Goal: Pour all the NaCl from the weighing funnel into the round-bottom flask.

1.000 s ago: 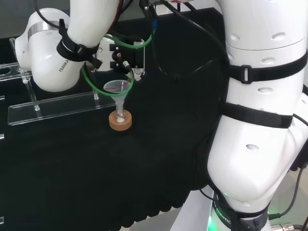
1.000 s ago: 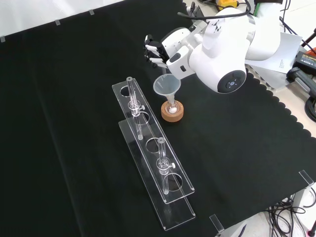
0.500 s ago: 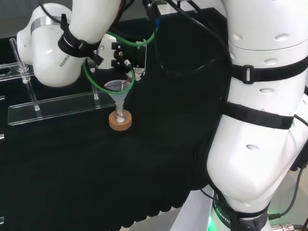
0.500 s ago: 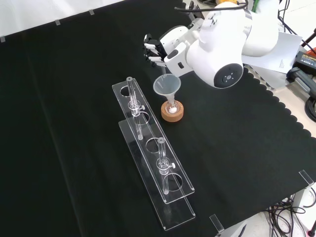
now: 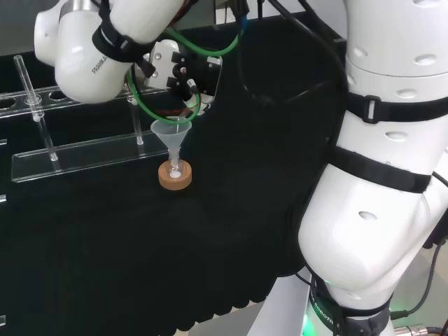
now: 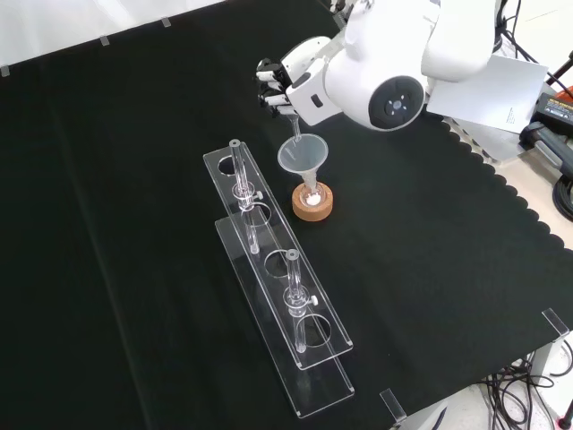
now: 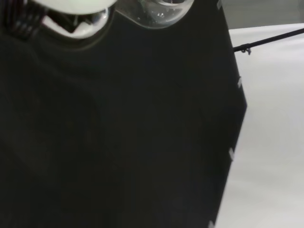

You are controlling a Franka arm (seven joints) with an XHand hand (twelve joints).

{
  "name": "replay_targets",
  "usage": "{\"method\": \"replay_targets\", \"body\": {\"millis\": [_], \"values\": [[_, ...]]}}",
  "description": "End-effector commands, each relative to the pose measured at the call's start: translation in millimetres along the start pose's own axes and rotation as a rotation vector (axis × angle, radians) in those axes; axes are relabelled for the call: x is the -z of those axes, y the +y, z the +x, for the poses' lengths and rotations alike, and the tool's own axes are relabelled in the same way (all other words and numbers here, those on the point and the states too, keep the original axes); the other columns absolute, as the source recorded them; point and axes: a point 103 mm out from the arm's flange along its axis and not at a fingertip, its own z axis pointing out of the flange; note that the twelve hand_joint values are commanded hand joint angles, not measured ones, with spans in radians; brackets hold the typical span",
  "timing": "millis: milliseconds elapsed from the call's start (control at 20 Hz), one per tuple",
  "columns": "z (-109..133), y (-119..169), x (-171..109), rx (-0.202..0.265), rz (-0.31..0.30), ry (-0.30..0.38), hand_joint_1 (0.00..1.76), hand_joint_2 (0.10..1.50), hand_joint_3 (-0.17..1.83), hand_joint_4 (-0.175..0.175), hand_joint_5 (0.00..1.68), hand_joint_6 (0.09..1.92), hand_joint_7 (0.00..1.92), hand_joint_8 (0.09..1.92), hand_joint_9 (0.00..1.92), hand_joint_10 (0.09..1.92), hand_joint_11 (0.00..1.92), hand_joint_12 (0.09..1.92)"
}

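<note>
A small round-bottom flask sits in a cork ring near the middle of the cloth, with some white powder in its bottom. A clear funnel stands in its neck. The hand hovers just above the funnel, its fingers curled round the clear weighing funnel, whose thin stem points down into the funnel's mouth. In the head view the hand hangs over the funnel, flask and cork ring. The wrist view catches a rounded clear glass piece close to the blurred hand.
A long clear acrylic rack holding thin glass tubes lies beside the flask, at the left in the head view. A green cable loops under the wrist. The cloth's scalloped edge runs at the right of the front view.
The arm's big link and the hand have turned a little above the funnel, with the weighing funnel's stem still over its mouth. Flask, funnel and rack have stayed put.
</note>
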Motion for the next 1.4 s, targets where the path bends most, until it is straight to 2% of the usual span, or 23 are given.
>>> {"method": "replay_targets", "body": {"millis": [50,700,1100,1250,1400], "values": [[-6,1,-8,0.000,0.002,0.119,1.16,0.63,0.58,0.175,1.52,0.15,0.99,0.53,1.39,0.09,1.16,0.78],[-31,8,-39,-0.032,0.028,0.412,1.16,0.63,0.58,0.175,1.52,0.15,0.98,0.53,1.39,0.09,1.16,0.78],[-39,11,-59,-0.050,0.036,0.549,1.16,0.63,0.57,0.175,1.52,0.15,0.98,0.53,1.39,0.09,1.16,0.78],[-44,11,-67,-0.056,0.038,0.633,1.16,0.63,0.57,0.175,1.52,0.15,0.98,0.53,1.39,0.09,1.16,0.78],[-46,11,-73,-0.062,0.037,0.681,1.16,0.63,0.57,0.175,1.52,0.15,0.98,0.53,1.38,0.09,1.16,0.78]]}}
